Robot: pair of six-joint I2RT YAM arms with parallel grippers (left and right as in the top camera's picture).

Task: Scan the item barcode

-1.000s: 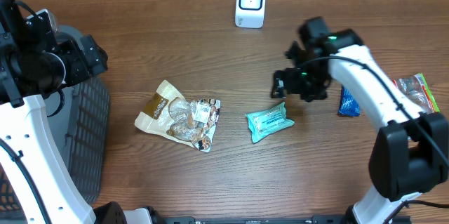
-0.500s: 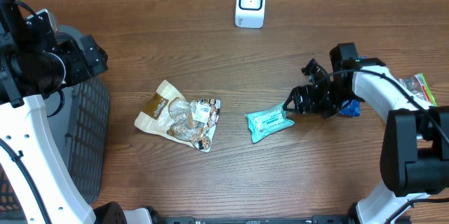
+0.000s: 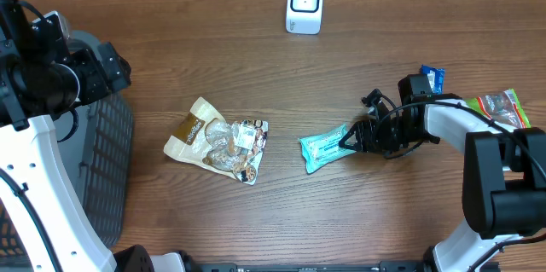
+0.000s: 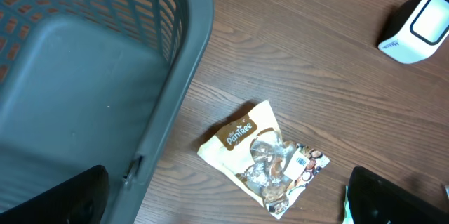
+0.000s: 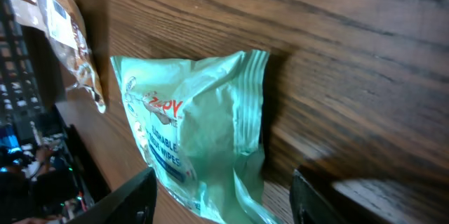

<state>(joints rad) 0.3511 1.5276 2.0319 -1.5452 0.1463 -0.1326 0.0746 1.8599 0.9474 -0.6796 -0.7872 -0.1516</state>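
A teal wipes packet [image 3: 327, 149] lies flat on the wooden table right of centre. My right gripper [image 3: 348, 138] sits low at its right end. In the right wrist view the packet [image 5: 196, 133] fills the middle. That gripper [image 5: 224, 203] straddles the packet's crimped end with a gap on each side, open. The white scanner [image 3: 304, 4] stands at the back centre. My left gripper [image 3: 109, 69] hangs wide open high over the basket at the left, holding nothing [image 4: 228, 199].
A brown and white snack bag [image 3: 219, 141] lies left of the teal packet. A grey mesh basket [image 3: 111, 161] fills the left edge. A blue packet [image 3: 432, 77] and a colourful packet [image 3: 497, 106] lie behind my right arm.
My right arm swung down and back, bringing its gripper to the teal packet's right end with its jaws narrowing. The blue packet has not moved. The left arm has stayed still.
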